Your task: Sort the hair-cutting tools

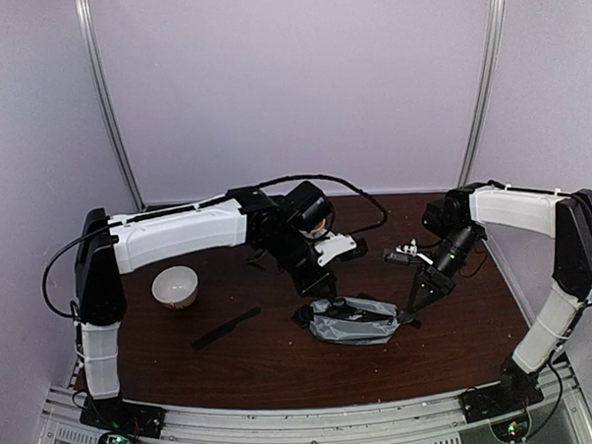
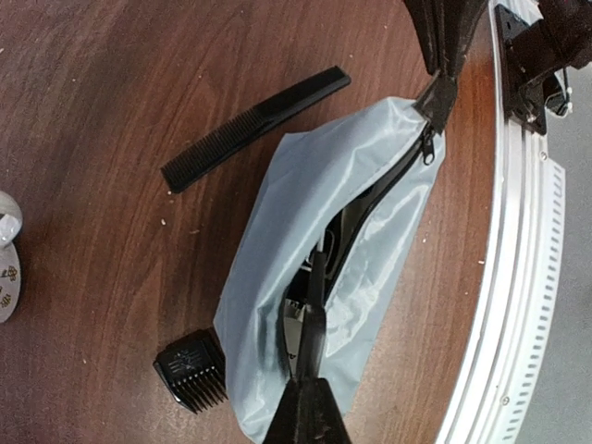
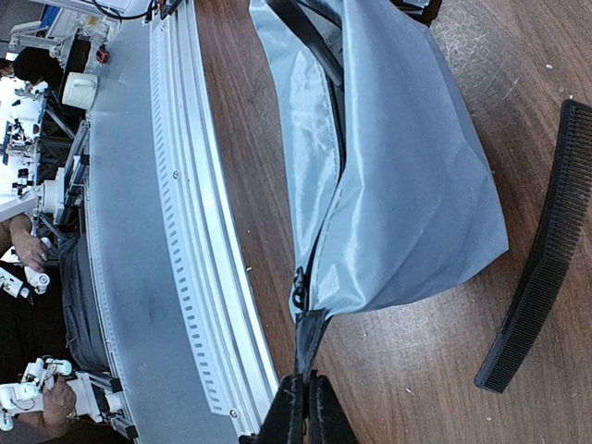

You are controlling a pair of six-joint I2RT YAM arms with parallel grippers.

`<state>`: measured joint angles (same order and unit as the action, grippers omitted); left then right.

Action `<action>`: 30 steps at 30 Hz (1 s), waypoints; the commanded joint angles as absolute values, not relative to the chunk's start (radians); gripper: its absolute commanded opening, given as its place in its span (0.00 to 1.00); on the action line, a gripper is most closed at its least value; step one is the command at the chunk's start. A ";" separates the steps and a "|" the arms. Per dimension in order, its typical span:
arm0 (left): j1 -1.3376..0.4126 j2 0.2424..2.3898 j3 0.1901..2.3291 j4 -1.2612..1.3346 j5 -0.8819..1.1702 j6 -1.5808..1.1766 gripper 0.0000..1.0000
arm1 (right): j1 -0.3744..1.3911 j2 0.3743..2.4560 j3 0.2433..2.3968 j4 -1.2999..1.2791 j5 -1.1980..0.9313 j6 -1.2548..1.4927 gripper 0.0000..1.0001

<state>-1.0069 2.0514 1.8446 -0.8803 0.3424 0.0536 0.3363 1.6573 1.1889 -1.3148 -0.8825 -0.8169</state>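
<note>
The grey zip pouch (image 1: 354, 321) lies open at the table's front middle. My left gripper (image 2: 310, 398) is shut on a thin black strip (image 2: 317, 305) that runs into the pouch's (image 2: 305, 231) mouth; whether it is a tool or part of the pouch I cannot tell. Something silvery (image 2: 298, 319) shows inside. My right gripper (image 3: 306, 407) is shut on the black end tab (image 3: 308, 338) of the pouch (image 3: 407, 176). One black comb (image 1: 227, 327) lies left of the pouch. A small black toothed block (image 2: 192, 370) sits by my left fingers.
A white bowl (image 1: 175, 286) stands at the left. A patterned mug (image 1: 319, 224) is half hidden behind the left arm. Small dark and white parts sit on the right arm. The table's metal front rail (image 3: 194, 231) runs close to the pouch.
</note>
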 commanded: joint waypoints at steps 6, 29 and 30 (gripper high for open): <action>-1.067 2.011 1.809 -0.827 0.147 0.214 0.00 | 0.333 1.668 1.210 -1.329 -0.892 -0.838 0.02; -1.035 1.816 1.646 -0.777 0.036 0.018 0.47 | 0.333 1.677 1.218 -1.330 -0.896 -0.832 0.02; -1.019 1.813 1.645 -0.787 0.041 -0.034 0.48 | 0.333 1.678 1.219 -1.330 -0.896 -0.831 0.02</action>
